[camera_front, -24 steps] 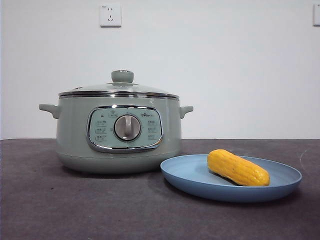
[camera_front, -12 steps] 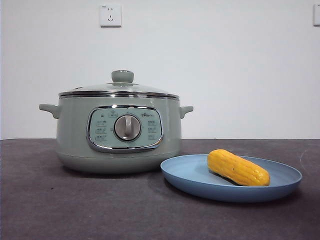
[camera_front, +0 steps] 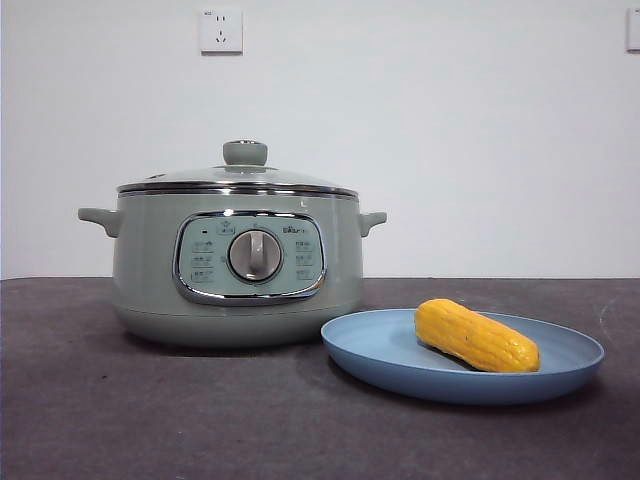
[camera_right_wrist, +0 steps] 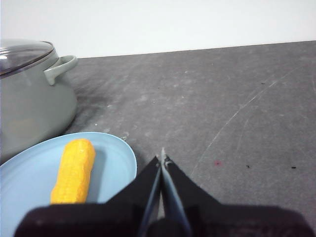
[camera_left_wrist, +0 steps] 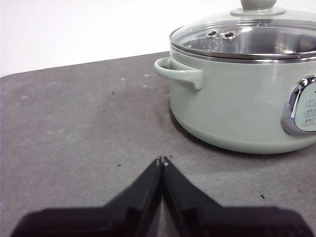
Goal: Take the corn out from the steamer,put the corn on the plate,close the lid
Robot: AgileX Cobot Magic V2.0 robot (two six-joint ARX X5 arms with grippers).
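Observation:
The sage-green steamer (camera_front: 238,270) stands on the dark table with its glass lid (camera_front: 240,175) seated on the rim. To its right the light-blue plate (camera_front: 380,350) carries the yellow corn (camera_front: 476,336), lying on its side. In the left wrist view my left gripper (camera_left_wrist: 162,160) is shut and empty, low over the table and apart from the steamer (camera_left_wrist: 237,98) and its lid (camera_left_wrist: 247,37). My right gripper (camera_right_wrist: 162,159) is shut and empty too, beside the plate (camera_right_wrist: 113,153) that holds the corn (camera_right_wrist: 75,169). Neither arm shows in the front view.
A white wall with a socket (camera_front: 221,29) stands behind the table. Bare dark tabletop (camera_right_wrist: 237,98) stretches beyond the plate in the right wrist view, and also beside the steamer handle (camera_left_wrist: 180,73) in the left wrist view.

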